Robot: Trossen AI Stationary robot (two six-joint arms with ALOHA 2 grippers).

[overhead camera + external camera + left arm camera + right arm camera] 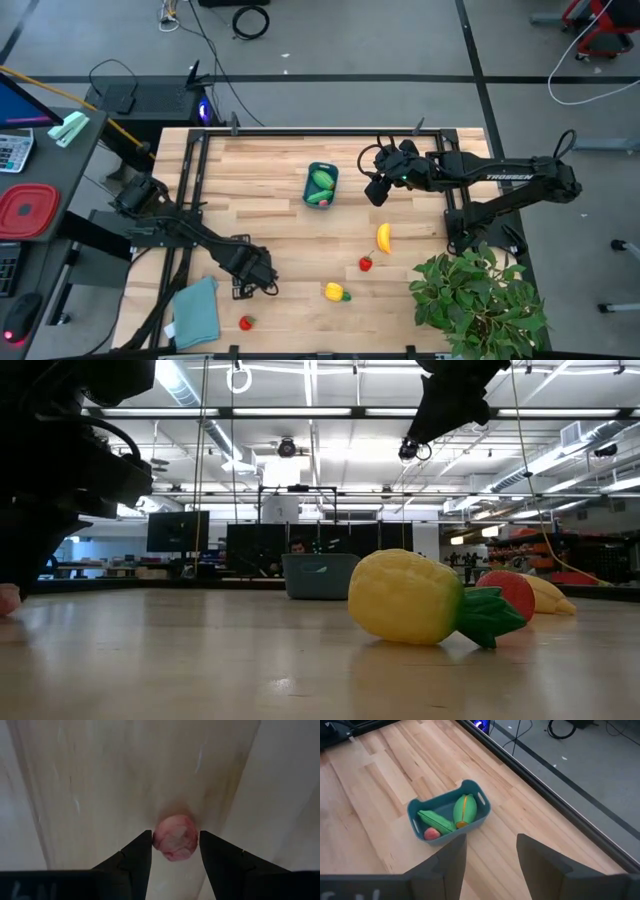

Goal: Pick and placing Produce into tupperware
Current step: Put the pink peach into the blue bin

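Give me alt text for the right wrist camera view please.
A teal tupperware sits on the wooden table, holding two green produce pieces and a small red one. The right tool hangs above, empty, its dark fingers apart.

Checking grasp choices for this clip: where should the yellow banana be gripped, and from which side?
Grip the yellow banana across its narrow middle, coming straight down from above. It lies flat on the bare table, long axis running roughly front to back, so fingers should close across its width. The nearest piece, a red strawberry, sits apart from it. The right gripper hovers closest.
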